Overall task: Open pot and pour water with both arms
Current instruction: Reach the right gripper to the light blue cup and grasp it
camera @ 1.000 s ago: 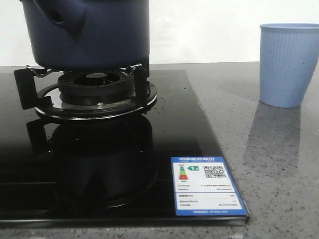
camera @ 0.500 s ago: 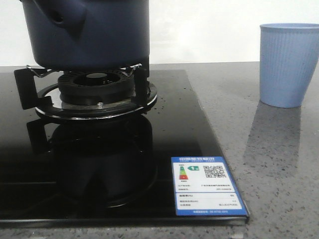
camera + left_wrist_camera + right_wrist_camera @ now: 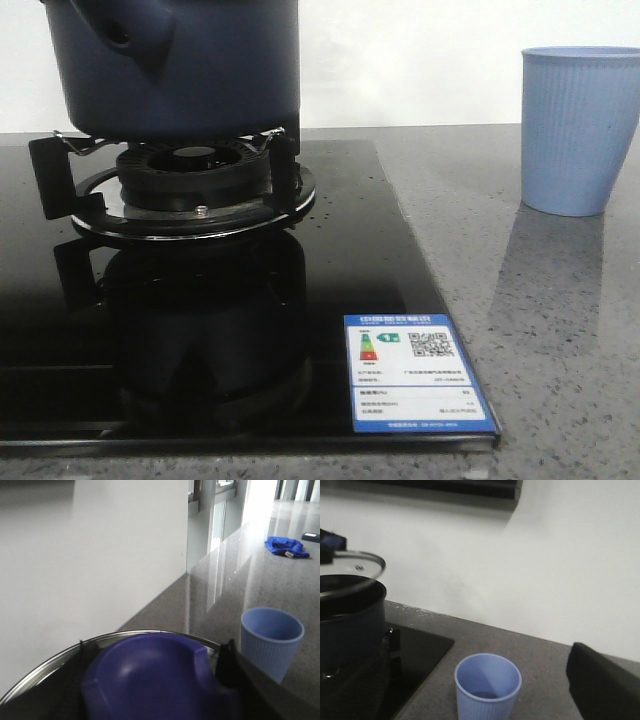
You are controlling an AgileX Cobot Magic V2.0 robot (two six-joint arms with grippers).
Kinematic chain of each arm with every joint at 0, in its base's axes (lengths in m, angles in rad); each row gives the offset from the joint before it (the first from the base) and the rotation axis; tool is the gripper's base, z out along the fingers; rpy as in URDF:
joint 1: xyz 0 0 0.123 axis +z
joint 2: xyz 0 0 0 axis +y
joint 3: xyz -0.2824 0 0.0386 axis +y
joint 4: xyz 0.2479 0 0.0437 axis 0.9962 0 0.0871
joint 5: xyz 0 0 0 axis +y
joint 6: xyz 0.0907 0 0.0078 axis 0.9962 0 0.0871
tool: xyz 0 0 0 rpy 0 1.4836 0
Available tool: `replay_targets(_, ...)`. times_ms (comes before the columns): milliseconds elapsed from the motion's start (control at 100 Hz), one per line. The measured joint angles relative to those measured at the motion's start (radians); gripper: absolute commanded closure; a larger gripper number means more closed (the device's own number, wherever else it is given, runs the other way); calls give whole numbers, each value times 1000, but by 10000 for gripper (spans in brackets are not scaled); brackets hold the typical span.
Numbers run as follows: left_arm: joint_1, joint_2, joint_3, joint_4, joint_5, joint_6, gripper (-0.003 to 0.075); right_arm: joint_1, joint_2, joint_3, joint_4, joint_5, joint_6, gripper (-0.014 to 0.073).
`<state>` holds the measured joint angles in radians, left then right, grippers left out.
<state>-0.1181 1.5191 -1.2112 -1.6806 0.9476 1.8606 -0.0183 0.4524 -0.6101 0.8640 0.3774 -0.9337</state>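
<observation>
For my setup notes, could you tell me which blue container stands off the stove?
The light blue ribbed cup stands on the grey counter; the navy pot sits on the burner.

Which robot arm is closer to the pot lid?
The left. Its gripper sits right on the lid, around the blue knob, with the lid lifted off the pot. The right gripper is off by the cup, apart from the lid.

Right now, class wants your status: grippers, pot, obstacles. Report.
Left gripper shut on the lid, raised and tilted over the pot. Right gripper state unclear. Pot on burner. Cup apart on counter.
</observation>
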Motion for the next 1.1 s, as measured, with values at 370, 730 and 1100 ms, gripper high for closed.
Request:
replay_targets(370, 8, -210, -54, -8, 6, -52, 438, 88, 278, 60, 15, -154, -28, -52)
replay_targets(730, 8, -254, -54, -2, 6, -54, 438, 320, 492, 63, 36, -478, -54, -52)
replay_targets(1100, 8, -254, -54, 0, 10, -60, 438, 343, 596, 68, 50, -565, 24, -52)
